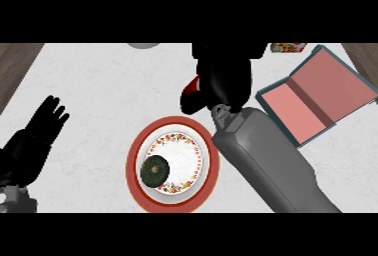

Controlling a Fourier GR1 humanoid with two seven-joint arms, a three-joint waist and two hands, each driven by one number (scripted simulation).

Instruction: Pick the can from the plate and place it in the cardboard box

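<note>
Right hand is curled round a red can, only partly visible, held above the white marbled counter between the red-rimmed floral plate and the open pink-lined box at far right; likely mid-carry. A dark green round item sits on the plate. Left hand rests open, near left. Wooden floor shows beyond the counter edges.

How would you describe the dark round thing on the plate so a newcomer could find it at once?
Start at the large red-rimmed plate in the counter's lower middle. Inside its white, flower-bordered centre, toward the left, sits a dark green round object. It is the only thing on the plate, dark against the white.
</note>
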